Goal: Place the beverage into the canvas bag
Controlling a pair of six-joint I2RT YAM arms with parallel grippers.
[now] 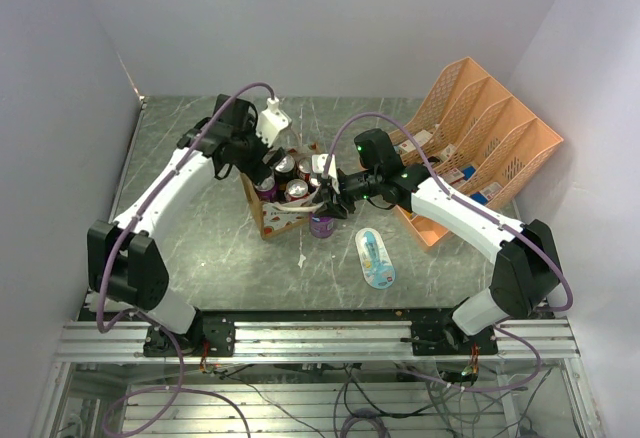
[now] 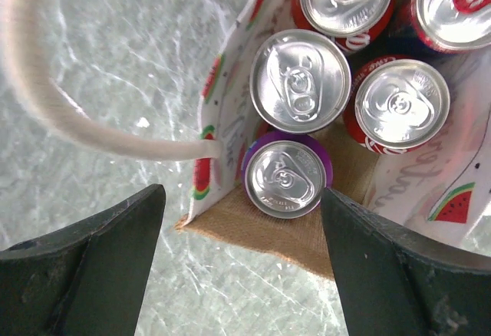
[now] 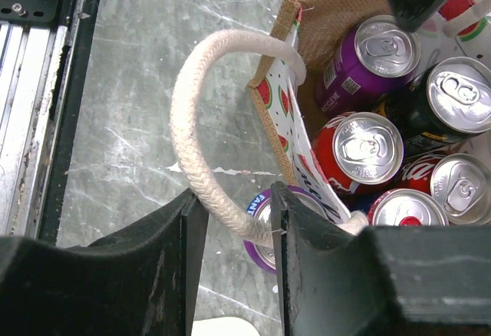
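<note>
The canvas bag (image 1: 272, 220) stands mid-table, tan with watermelon prints (image 2: 222, 98) (image 3: 280, 98), and holds several upright cans. One of them, a purple beverage can (image 2: 288, 176) (image 3: 368, 64), sits in the bag's corner. My left gripper (image 2: 242, 217) (image 1: 268, 176) hangs above that can, open wide and touching nothing. My right gripper (image 3: 238, 198) (image 1: 325, 201) is at the bag's other side. Its jaws are parted, and the bag's white rope handle (image 3: 188, 121) runs loosely between them. A second purple can (image 3: 261, 232) (image 1: 322, 224) stands on the table outside the bag, under the right gripper.
An orange mesh desk organizer (image 1: 480, 138) stands at the back right. An oval blue-and-white packet (image 1: 375, 258) lies on the table in front of the bag. The bag's other handle (image 2: 46, 98) loops out to the side. A metal rail (image 3: 31, 98) runs along the table's near edge.
</note>
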